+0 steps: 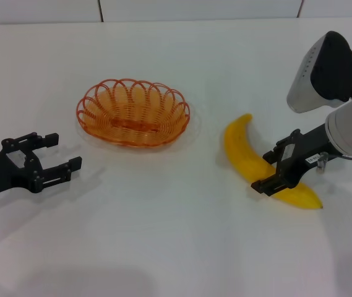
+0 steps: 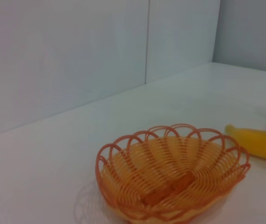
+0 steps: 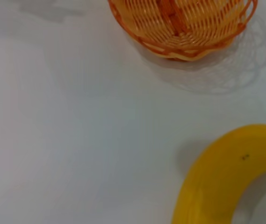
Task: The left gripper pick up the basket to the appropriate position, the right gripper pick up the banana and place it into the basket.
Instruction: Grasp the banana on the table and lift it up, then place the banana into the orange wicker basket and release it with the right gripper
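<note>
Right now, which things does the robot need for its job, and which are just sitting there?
Needed:
basket, empty
banana, on the table
left gripper, open, beside the basket
right gripper, fingers around the banana

Just there:
white table
wall behind
</note>
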Controlling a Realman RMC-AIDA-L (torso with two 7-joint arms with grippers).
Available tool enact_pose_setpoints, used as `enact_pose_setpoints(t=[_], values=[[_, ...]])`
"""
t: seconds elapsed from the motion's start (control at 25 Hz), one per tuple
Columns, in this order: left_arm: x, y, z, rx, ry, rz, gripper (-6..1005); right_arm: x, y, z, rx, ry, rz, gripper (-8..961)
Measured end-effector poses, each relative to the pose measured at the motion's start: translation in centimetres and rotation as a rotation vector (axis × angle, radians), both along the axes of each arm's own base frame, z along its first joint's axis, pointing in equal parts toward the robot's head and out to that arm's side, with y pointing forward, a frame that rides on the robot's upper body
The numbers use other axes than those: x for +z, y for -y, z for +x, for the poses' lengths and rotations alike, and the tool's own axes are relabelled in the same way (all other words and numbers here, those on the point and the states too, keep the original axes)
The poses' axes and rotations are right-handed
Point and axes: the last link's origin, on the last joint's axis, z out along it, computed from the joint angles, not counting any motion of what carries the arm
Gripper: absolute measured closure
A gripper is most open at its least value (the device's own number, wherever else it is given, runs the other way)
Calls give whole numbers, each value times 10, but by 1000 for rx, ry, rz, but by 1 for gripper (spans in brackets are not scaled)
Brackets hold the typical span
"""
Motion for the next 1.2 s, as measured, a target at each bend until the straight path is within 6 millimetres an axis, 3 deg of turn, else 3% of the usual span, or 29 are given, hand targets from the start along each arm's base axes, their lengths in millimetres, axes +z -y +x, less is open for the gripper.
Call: enact_pose_setpoints(t=[0.04,0.28,0.6,0.76,1.2], values=[[0,0,0,0,0,0,240,0,0,0,-2,0,-3,151],[0,0,0,0,0,0,240,7,0,-8,22,-4,-6,377],[0,1,-1,0,1,-1,241,35,-3,-37,106,-30,44,449],[1,0,0,-1,1,-1,241,40,-5,-58,183,-30,71,474],[-2,-1,4,-26,0,-4,242,-10,-20,-121,398,-77,97,448]])
